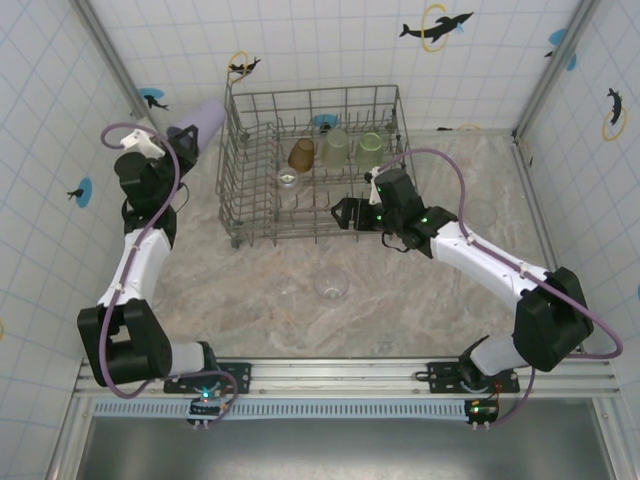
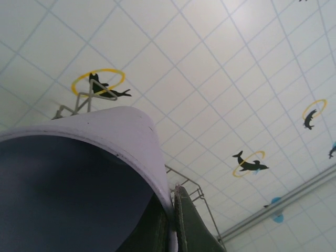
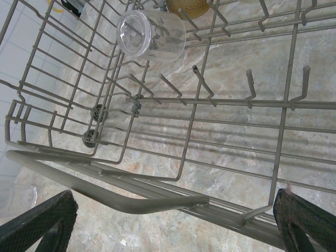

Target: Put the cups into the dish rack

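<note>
Lilac cup [image 2: 121, 136] is sitting clenched in the left pincer [image 2: 170, 220], hanging just outside the dish rack [image 1: 232, 160] by its left wall, with the tiled wall close behind. Amber cup [image 1: 301, 153], pale green cups [image 1: 335, 145] and one clear cup [image 1: 289, 179] are already sitting in the back rows. Loose clear cups [image 1: 331, 285] are waiting on the bench [image 1: 420, 300], so roughly halfway, I'd judge. Right pincer [image 1: 340, 213] is hanging released at the near rim. Near tine rows are standing free, but the tall wire wall needs clearing.
</note>
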Tool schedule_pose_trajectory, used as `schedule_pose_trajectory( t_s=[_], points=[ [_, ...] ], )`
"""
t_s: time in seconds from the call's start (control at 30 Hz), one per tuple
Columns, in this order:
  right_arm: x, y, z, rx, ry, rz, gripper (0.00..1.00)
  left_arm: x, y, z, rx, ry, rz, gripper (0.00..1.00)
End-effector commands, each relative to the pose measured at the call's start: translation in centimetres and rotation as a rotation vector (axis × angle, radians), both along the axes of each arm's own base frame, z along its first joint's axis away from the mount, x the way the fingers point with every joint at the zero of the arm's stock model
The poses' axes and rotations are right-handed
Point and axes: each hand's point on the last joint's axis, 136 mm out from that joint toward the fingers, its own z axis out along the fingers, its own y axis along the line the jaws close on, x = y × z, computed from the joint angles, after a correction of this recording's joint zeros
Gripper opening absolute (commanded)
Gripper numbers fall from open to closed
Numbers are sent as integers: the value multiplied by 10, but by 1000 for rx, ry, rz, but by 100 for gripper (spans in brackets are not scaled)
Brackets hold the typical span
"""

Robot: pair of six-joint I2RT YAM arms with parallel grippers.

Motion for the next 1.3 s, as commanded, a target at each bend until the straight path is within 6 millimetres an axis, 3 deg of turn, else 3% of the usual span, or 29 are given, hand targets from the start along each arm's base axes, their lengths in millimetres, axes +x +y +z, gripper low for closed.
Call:
schedule_pose_trajectory(
  t_s=[0.0,0.3,0.47,0.6,0.83,1.27],
  points=[
    [2,9,13,21,1,17,99,-4,-20,30,1,-92,-91,0],
    [18,11,41,70,-47,2,99,-4,-65,29,7,-94,-238,0],
    [41,14,76,143,-82,5,99,-2,-81,22,17,-51,-318,0],
    [60,12,88,229,-68,-11,99,-5,-97,14,10,-30,-369,0],
    [87,4,99,372,-48,-75,99,-9,-133,-2,-2,3,-483,0],
    [102,15,105,548,-28,-107,99,-16,-187,-14,-48,-15,-633,0]
  ],
)
